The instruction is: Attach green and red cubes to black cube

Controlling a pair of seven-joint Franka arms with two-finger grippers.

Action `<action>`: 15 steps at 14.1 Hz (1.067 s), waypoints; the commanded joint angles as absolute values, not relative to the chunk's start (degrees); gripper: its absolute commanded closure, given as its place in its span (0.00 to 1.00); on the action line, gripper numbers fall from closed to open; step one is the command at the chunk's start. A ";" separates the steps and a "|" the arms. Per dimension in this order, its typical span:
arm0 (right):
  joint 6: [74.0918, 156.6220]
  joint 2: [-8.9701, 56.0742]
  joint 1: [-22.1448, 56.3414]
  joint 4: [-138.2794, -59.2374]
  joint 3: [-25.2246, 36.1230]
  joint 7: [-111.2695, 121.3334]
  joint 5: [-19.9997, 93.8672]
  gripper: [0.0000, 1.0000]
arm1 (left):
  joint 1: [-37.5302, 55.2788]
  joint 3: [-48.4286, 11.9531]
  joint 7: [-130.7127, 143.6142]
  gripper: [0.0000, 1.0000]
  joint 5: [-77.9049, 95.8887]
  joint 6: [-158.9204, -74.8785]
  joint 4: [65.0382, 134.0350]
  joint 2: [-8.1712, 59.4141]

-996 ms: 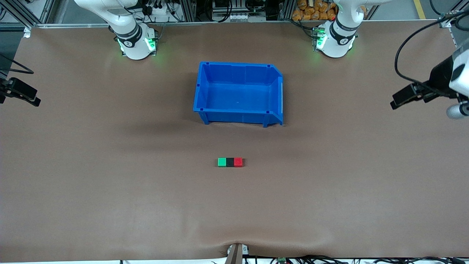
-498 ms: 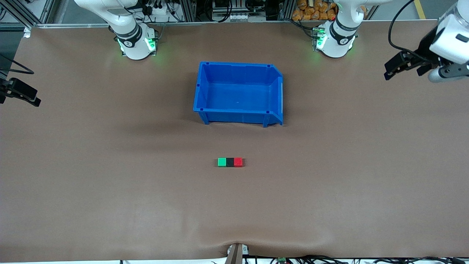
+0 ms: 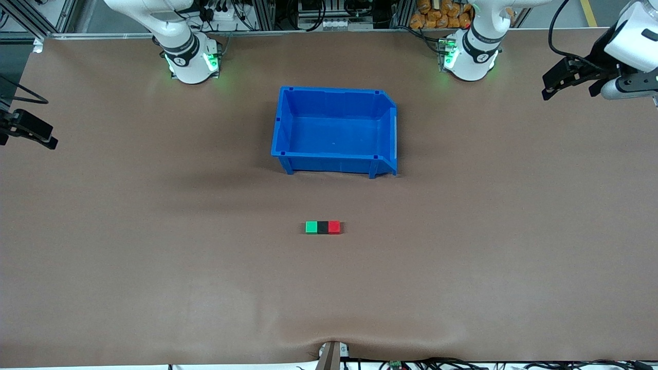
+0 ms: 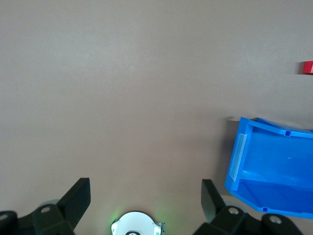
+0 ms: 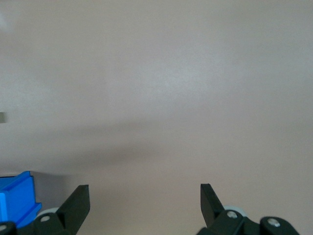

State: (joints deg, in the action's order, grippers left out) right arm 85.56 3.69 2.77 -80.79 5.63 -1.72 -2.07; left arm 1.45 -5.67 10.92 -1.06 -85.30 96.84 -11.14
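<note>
Three cubes sit in one tight row on the table, nearer the front camera than the blue bin (image 3: 334, 128): green cube (image 3: 311, 227) and red cube (image 3: 334, 227) each touching the black cube (image 3: 322, 227) between them. Attachment looks done; nothing appears left. My left gripper (image 3: 570, 82) hangs over its end of the table, jaws spread wide, empty. My right gripper (image 3: 25, 131) waits likewise, wide and empty.

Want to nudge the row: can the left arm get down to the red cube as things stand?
Probably yes. The left gripper hangs open over the table's left-arm end. The red cube ends the row, touching the black cube, top and outer side bare. The bin sits farther from the camera, off a direct path.
</note>
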 commanded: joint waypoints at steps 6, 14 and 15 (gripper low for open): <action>84.46 4.22 4.47 -79.54 5.54 -1.58 -2.37 0.00 | 1.41 -5.36 9.75 0.00 -0.97 -82.53 93.78 -10.20; 84.46 4.13 5.18 -79.45 5.54 -1.67 -2.46 0.00 | 1.32 -5.27 9.76 0.00 -0.97 -81.65 93.78 -10.20; 84.46 4.13 5.53 -79.37 5.54 -1.67 -2.55 0.00 | 1.32 -5.27 9.76 0.00 -0.97 -81.65 93.78 -10.20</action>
